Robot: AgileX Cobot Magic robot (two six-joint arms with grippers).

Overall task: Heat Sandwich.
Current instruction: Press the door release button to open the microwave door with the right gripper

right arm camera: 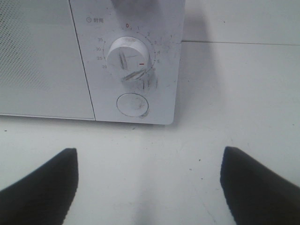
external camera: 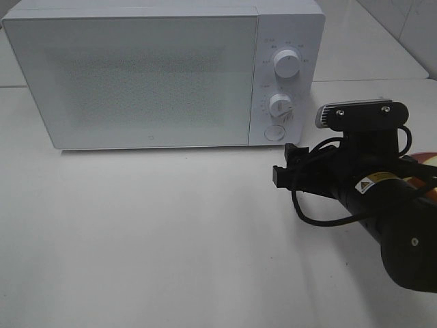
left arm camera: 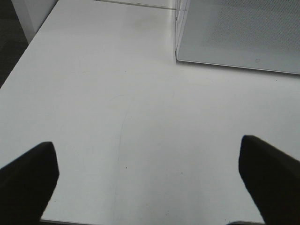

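A white microwave (external camera: 150, 75) stands at the back of a white table (external camera: 150, 232) with its door shut. On its panel sit an upper dial (external camera: 287, 65), a lower dial (external camera: 280, 104) and a round button (external camera: 274, 132) below them.

The right arm reaches in from the right of the high view, and the right gripper (external camera: 285, 164) hangs just in front of the panel's lower corner, apart from it. In the right wrist view the right gripper (right arm camera: 150, 192) faces the lower dial (right arm camera: 130, 56) and the button (right arm camera: 132, 104); its two dark fingers (right arm camera: 42, 187) stand wide apart with only bare table between them.

The left gripper (left arm camera: 150, 187) shows only in its own wrist view, over the table (left arm camera: 117, 93), with the microwave (left arm camera: 239, 33) ahead and to one side. Its fingers (left arm camera: 28, 180) are also spread wide and hold nothing.

A reddish sliver of a plate (external camera: 427, 158) peeks out behind the right arm at the edge of the high view. No view shows the sandwich, so where it lies cannot be told
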